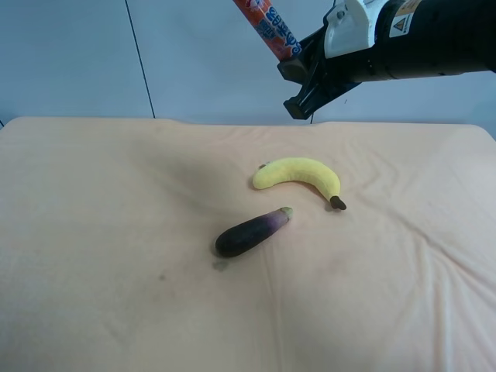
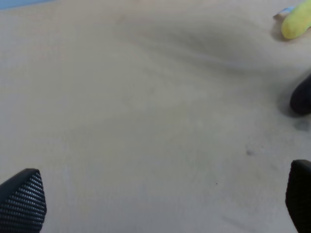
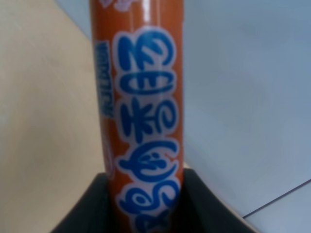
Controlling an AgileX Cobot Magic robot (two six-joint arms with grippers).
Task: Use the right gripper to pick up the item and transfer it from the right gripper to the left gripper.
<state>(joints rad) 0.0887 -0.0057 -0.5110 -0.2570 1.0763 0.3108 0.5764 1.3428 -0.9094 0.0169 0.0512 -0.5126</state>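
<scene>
left tool [image 2: 160, 201]: fingers wide apart, nothing between them, over the bench [image 1: 116, 271] | eggplant [image 1: 252, 232]: lying near the banana, to its lower left | banana [image 1: 298, 174]: lying mid-bench | item [image 1: 273, 27]: in the air, well above the banana, tilted | right tool [image 1: 294, 81]: clamped on the item's lower end, above the banana
</scene>
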